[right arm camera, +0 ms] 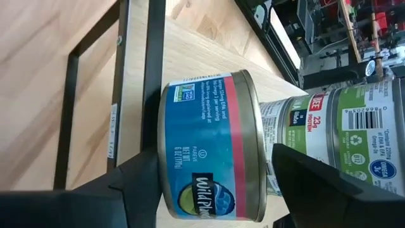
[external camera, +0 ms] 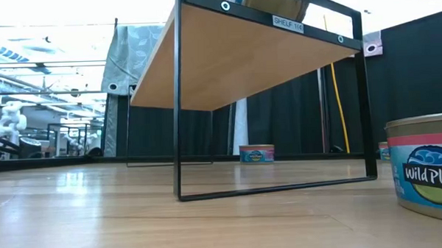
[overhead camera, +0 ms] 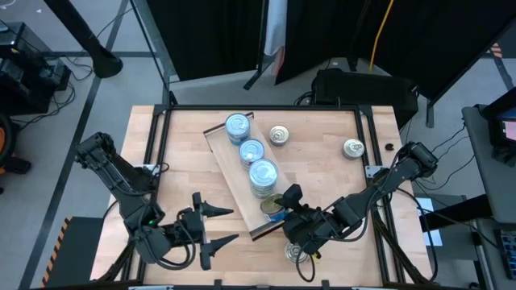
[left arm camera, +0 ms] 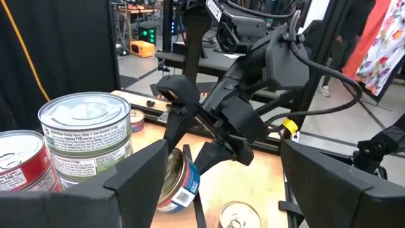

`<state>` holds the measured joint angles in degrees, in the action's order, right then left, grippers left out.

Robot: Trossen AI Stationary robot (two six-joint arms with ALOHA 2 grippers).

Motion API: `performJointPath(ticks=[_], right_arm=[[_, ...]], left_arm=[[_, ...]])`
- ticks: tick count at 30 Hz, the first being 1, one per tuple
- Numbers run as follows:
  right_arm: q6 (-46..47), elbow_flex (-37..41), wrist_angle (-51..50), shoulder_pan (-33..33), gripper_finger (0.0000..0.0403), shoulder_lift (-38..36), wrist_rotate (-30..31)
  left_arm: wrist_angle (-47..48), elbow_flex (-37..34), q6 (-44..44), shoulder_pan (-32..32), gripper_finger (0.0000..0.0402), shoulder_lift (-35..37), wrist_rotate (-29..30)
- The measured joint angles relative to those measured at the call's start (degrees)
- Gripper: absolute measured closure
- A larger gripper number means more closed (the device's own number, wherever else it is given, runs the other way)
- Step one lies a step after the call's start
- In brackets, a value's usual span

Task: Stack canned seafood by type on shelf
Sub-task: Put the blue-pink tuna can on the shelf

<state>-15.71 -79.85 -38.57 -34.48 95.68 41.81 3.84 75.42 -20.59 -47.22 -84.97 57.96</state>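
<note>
three blue-topped stacks point(overhead camera: 251, 151) are seen on the shelf point(overhead camera: 222, 157), a tin point(overhead camera: 274, 209) is straddled at its near end by the right gripper point(overhead camera: 284, 211) with fingers parted, grip uncertain, while loose tins point(overhead camera: 279, 134) remain on the table and the left gripper point(overhead camera: 216, 226) is held open, empty.

Wood tabletop point(overhead camera: 322, 173) w/ black frame, yellow cable point(overhead camera: 379, 36) behind, black curtains point(external camera: 418, 73), floral fabric point(left arm camera: 383, 38).

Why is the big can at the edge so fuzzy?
In the low view the tin sits right against the camera, so it blurs and is cut off; the far tin looks sharper. In the right wrist view the blue tin reads clearly.
</note>
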Motion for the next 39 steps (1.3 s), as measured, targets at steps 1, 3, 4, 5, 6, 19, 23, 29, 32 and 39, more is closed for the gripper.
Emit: performJointPath(ticks=[1,3,4,5,6,19,23,29,32,39], right_arm=[[0.1,0.0,0.0,0.1,0.0129,0.0,0.0],[0.1,0.0,0.0,0.3,0.0129,-0.4,-0.5],[0.1,0.0,0.1,0.3,0.0129,-0.7,-0.9],[0.1,0.0,0.4,0.3,0.0129,-1.1,-1.4],[0.1,0.0,0.6,0.3,0.0129,-1.6,-2.1],[3.0,0.0,0.7,0.3,0.0129,-5.6,-6.4],[3.3,0.0,-0.2,0.5,0.0129,-5.6,-6.1],[3.2,0.0,-0.4,1.5,0.0129,-4.9,-5.9],[2.6,0.0,-0.2,2.1,0.0129,-3.9,-5.9],[1.5,0.0,2.4,2.3,0.0129,-3.4,-5.6]], left_arm=[[0.0,0.0,0.0,0.0,0.0096,0.0,0.0],[-0.4,0.0,0.0,0.0,0.0096,0.0,0.0],[-0.4,0.0,0.0,0.0,0.0096,0.0,0.0],[-0.4,0.0,0.0,0.0,0.0096,0.0,0.0],[-0.4,0.0,0.0,0.0,0.0096,0.0,0.0],[-0.3,0.0,0.2,0.0,0.0096,0.0,0.0],[-0.3,0.0,0.1,0.0,0.0096,0.0,0.0],[-0.3,0.0,0.1,0.0,0.0096,0.0,0.0],[-0.3,0.0,0.1,0.0,0.0096,0.0,0.0],[-0.3,0.0,0.2,0.0,0.0096,0.0,0.0]])
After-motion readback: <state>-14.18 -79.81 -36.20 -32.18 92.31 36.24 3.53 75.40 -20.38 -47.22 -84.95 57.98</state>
